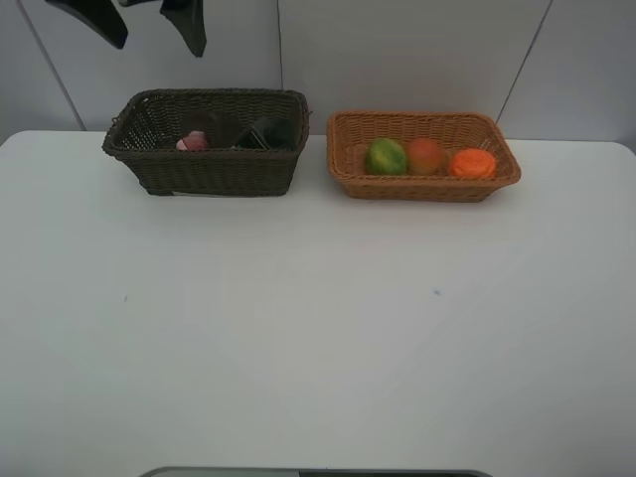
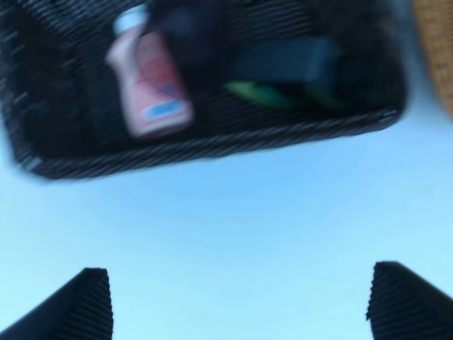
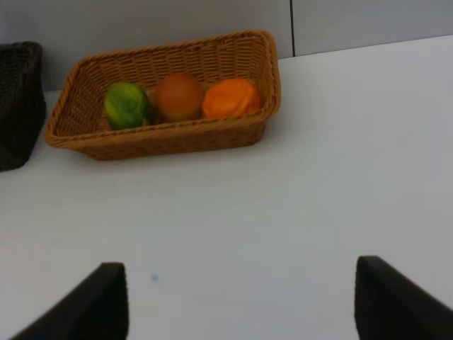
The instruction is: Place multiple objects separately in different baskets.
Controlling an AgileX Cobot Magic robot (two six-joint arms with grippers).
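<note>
- The dark basket (image 1: 207, 171) stands at the back of the white table (image 1: 318, 338), on the left in the high view.
- The tan basket (image 1: 422, 187) stands just beside it on the right, with a small gap between the two.
- In the tan basket three fruits lie in a row: the green fruit (image 1: 387, 157) on the left, the peach (image 1: 426, 155) in the middle and the orange (image 1: 473, 163) on the right. The green fruit and the peach look to be touching.
- The right wrist view shows the same row: green fruit (image 3: 127, 105), peach (image 3: 179, 97), orange (image 3: 231, 98) inside the tan basket (image 3: 163, 138).
- In the dark basket the pink bottle (image 1: 193, 142) lies toward the left and the black bottle (image 1: 266, 133) toward the right.
- The left wrist view, blurred, shows the pink bottle (image 2: 150, 79) lying on its side on the floor of the dark basket (image 2: 212, 145), with the black bottle (image 2: 283, 60) beside it and a green patch next to that.
- A dark blurred shape lies over the middle of the basket; what it is cannot be told.
- The left gripper (image 2: 241, 304) is spread wide and holds nothing, above bare table in front of the dark basket.
- The right gripper (image 3: 241, 297) has its fingers well apart with nothing between them, over bare table in front of the tan basket.
</note>
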